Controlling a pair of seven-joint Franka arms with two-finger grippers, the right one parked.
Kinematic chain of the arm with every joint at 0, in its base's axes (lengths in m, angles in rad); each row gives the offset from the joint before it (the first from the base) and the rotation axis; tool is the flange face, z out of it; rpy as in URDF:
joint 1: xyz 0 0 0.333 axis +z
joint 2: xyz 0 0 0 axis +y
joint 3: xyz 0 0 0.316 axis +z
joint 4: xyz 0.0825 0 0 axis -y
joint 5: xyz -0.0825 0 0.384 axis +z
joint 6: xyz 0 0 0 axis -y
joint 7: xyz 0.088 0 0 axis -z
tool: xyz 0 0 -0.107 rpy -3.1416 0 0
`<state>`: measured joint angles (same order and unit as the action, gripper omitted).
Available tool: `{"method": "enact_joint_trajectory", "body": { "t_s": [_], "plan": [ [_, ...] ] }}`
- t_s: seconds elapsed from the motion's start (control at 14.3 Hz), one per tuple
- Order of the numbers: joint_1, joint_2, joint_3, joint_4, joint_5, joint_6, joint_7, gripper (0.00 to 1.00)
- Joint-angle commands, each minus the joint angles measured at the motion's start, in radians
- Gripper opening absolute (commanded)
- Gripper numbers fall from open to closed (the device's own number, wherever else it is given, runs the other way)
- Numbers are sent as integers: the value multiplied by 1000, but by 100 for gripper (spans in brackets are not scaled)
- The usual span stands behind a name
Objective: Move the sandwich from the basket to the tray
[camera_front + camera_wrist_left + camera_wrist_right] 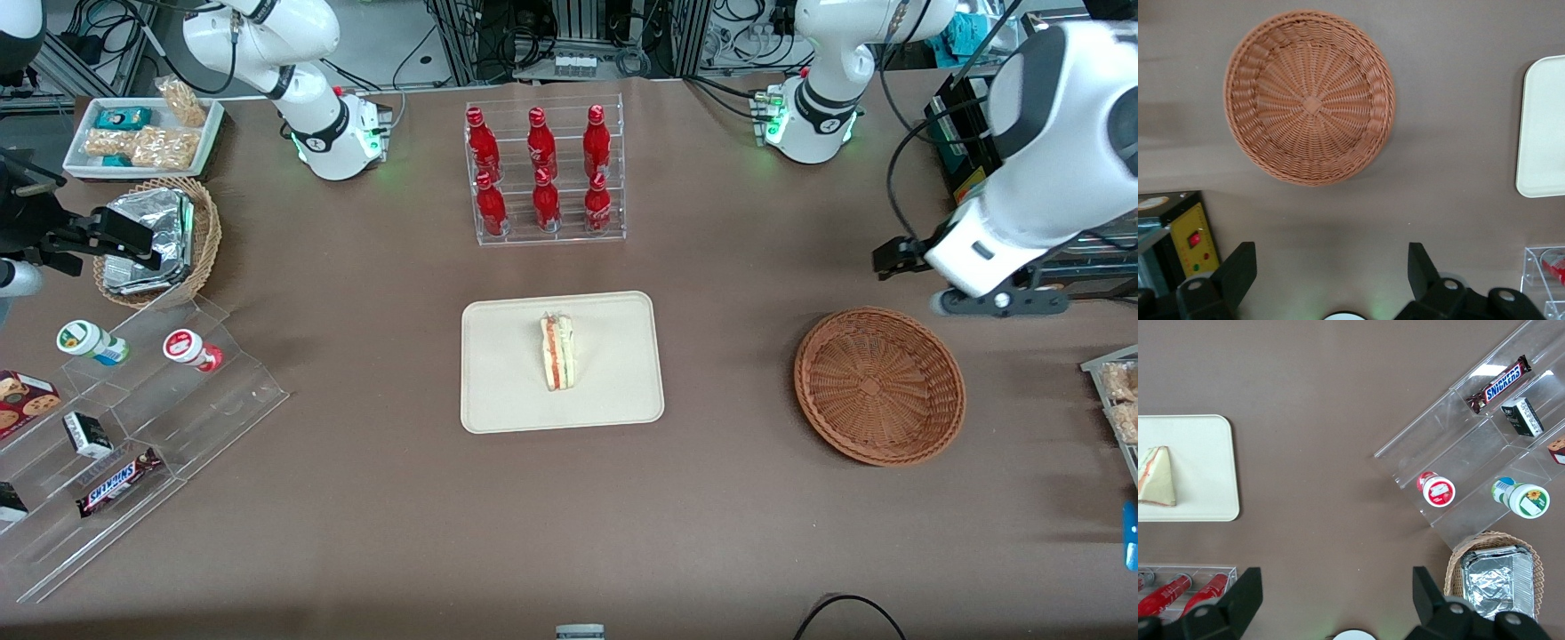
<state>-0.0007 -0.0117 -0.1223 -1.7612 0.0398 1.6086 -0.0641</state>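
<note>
- At the middle of the brown tabletop: the tray, a flat cream-beige rectangle with rounded corners, a low rim and a plain matte surface.
- On the tray, near its centre: the sandwich, a small triangular wedge of pale bread in clear wrap, standing on one edge so that its red-orange and green filling layers face up as stripes. From the right wrist view it shows as a pale triangle with an orange line along one side.
- Toward the working arm's end of the tabletop, well apart from the tray: the basket, a wide, shallow round bowl of reddish-brown wicker. Its weave radiates from a small square knot at the centre, and a braided band runs around the rim. Nothing lies in it.
- Above the tabletop, farther from the front camera than the basket: my gripper, raised and touching nothing. Its two black fingers stand wide apart with bare cloth between them.
- Farther from the front camera than the tray: a clear stepped rack, hard and glossy, carrying six red bottles in two rows.
</note>
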Motion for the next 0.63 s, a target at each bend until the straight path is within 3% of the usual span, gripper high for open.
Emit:
{"method": "enact_joint_trajectory", "body": {
  "t_s": [0.0, 0.21, 0.56],
  "plan": [
    [24, -28, 12, 35, 2, -26, 50, 100],
    [22, -25, 71, 100, -6, -24, 49, 100],
    [11, -22, 87, 115, -6, -22, 47, 100]
  ]
}}
